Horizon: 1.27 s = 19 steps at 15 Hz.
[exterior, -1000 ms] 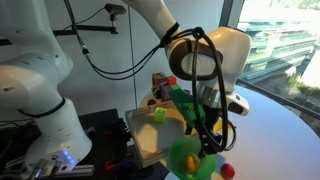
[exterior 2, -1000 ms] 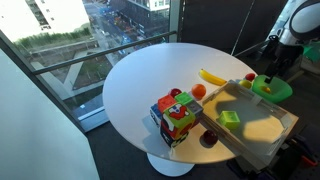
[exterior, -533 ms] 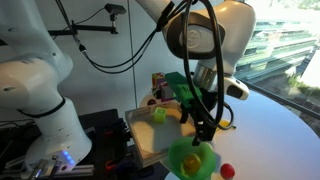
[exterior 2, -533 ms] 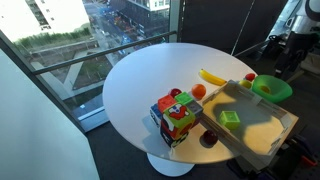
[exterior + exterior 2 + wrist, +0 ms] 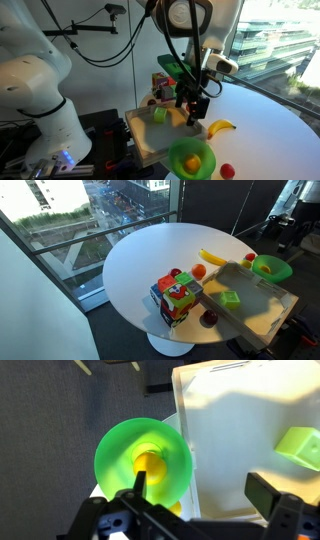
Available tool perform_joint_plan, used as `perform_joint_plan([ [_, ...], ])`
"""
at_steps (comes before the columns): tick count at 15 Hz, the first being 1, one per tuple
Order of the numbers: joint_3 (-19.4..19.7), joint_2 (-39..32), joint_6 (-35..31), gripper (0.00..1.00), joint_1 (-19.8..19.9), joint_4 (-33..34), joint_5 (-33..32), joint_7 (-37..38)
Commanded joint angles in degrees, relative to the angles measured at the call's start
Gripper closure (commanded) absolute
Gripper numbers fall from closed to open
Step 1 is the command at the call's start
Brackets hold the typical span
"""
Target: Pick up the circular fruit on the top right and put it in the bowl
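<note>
The bowl (image 5: 143,460) looks like smooth plastic, lightly glossy on its inner wall. The fruit (image 5: 150,462) inside the bowl has a duller, waxy skin. Beside the bowl, the tray (image 5: 230,420) is pale, matt and evenly smooth. Over the bowl, the fingers (image 5: 268,492) of my gripper (image 5: 197,482) read as matt black. The table (image 5: 150,260) by the bowl is smooth white with a soft sheen. The banana (image 5: 211,256) near the bowl looks smooth-skinned.
</note>
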<state>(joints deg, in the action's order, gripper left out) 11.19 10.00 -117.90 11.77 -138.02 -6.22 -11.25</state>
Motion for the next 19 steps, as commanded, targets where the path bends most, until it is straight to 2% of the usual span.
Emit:
perform_joint_plan([
  [1, -0.87, 5.73, 0.73, 0.00, -1.02, -3.37, -0.70, 1.17],
  [11, -0.80, 13.85, -2.83, 0.00, -2.36, -10.57, 0.12, -0.92],
  [19, -0.96, 12.64, -2.74, 0.00, -2.31, -10.03, -0.07, -0.19],
])
